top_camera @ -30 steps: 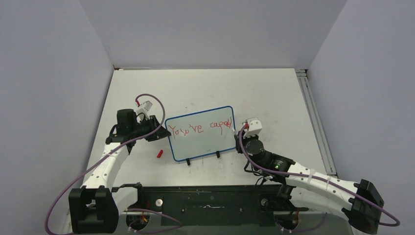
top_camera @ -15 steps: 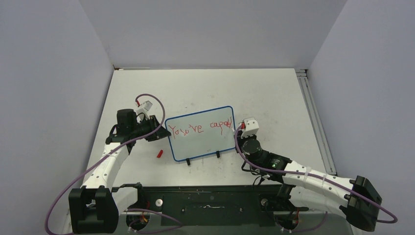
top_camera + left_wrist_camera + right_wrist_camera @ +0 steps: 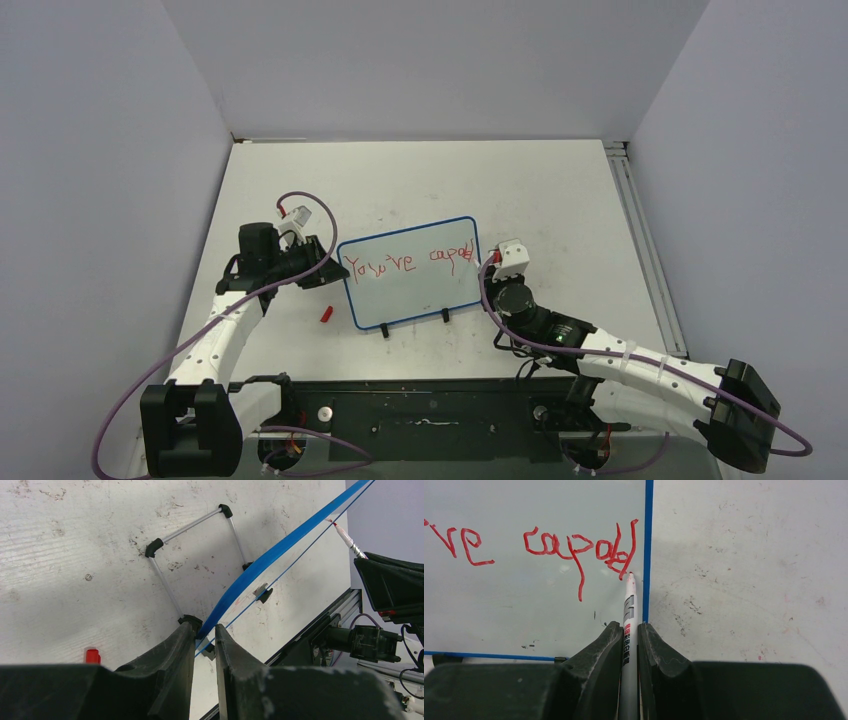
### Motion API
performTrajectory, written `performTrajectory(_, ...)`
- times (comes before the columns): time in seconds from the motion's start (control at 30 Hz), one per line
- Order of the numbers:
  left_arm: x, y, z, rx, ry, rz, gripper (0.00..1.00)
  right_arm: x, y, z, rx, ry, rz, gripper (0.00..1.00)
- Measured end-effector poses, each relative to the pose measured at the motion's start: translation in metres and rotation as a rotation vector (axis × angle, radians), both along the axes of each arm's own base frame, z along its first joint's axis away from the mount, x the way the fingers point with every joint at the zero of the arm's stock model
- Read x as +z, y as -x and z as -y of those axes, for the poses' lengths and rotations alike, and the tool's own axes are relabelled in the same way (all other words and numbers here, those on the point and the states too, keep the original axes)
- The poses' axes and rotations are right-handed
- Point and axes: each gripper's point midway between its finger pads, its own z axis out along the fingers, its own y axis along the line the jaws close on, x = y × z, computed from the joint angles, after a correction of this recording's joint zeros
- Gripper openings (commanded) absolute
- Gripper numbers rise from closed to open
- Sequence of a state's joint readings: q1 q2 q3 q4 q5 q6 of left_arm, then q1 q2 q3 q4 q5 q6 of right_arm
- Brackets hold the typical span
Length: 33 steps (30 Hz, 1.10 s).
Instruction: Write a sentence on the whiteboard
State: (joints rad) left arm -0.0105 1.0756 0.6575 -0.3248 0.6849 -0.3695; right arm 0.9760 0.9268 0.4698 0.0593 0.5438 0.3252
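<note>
The blue-framed whiteboard (image 3: pixel 410 290) stands on two black clip feet in the middle of the table. One line of red lettering, the sentence (image 3: pixel 408 262), reads roughly "You're capabl"; no second line shows. It also shows in the right wrist view (image 3: pixel 574 547). My right gripper (image 3: pixel 629 627) is shut on a grey marker (image 3: pixel 629 612), its red tip at the last letter beside the board's right frame edge. My left gripper (image 3: pixel 205 630) is shut on the board's blue left frame edge (image 3: pixel 260 565).
A red marker cap (image 3: pixel 326 314) lies on the table left of the board's lower corner, also in the left wrist view (image 3: pixel 92 656). A metal wire stand (image 3: pixel 192 555) sits behind the board. An aluminium rail (image 3: pixel 645 250) runs along the table's right edge.
My right gripper has moved slightly left and toward the board's right edge with the marker. The left arm and board have not moved.
</note>
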Motion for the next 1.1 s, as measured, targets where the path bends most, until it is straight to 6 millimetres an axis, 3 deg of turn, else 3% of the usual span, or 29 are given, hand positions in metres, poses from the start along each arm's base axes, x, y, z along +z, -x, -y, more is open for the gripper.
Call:
performTrajectory(0.6, 0.000, 0.000, 0.000, 0.000, 0.000, 0.000, 0.19, 0.001, 0.000, -0.001, 0.010, -0.006, -0.001, 0.05)
performTrajectory(1.1, 0.000, 0.000, 0.000, -0.003, -0.003, 0.003, 0.19, 0.021, 0.000, 0.001, 0.051, -0.060, 0.034, 0.05)
